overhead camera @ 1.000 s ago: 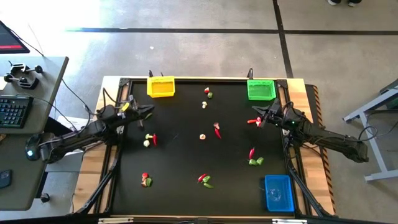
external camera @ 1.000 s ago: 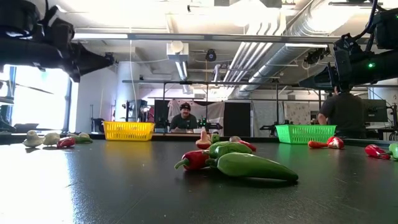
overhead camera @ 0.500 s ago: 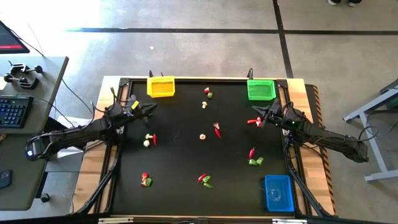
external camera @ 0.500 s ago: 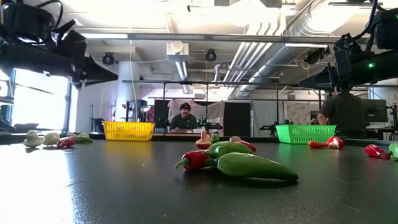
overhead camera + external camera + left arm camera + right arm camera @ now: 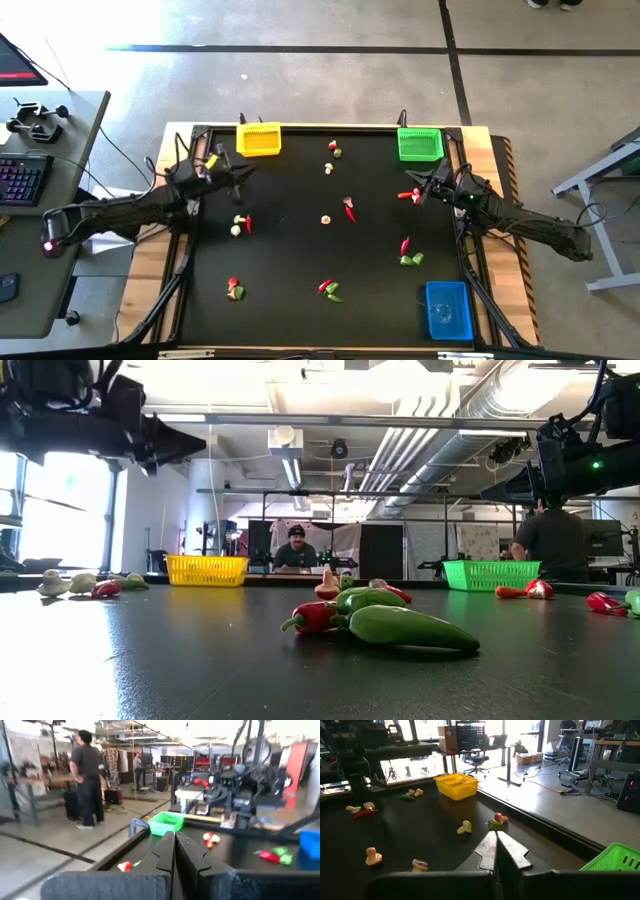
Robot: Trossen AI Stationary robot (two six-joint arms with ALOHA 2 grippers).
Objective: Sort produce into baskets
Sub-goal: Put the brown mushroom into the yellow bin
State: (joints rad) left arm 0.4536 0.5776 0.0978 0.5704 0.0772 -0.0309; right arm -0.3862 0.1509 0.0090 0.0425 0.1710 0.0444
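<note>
The black bench (image 5: pixel 290 260) carries three baskets: the yellow basket (image 5: pixel 259 139) and the green basket (image 5: pixel 419 143) at the far corners, the blue basket (image 5: pixel 447 309) at the near right corner. The left gripper (image 5: pixel 238 175) hovers just below the yellow basket, its fingers (image 5: pixel 167 851) pressed together on nothing. The right gripper (image 5: pixel 421 185) hangs below the green basket, beside a red piece (image 5: pixel 404 196), fingers (image 5: pixel 496 849) also pressed together. The produce (image 5: pixel 327 219) lies scattered over the bench, outside the baskets.

A black-topped table (image 5: pixel 290 250) with pale wooden edges carries three plastic mesh baskets: yellow (image 5: pixel 258 139), green (image 5: pixel 419 143), blue (image 5: pixel 448 310). Tiny toy vegetables (image 5: pixel 328 289) lie scattered between them.
</note>
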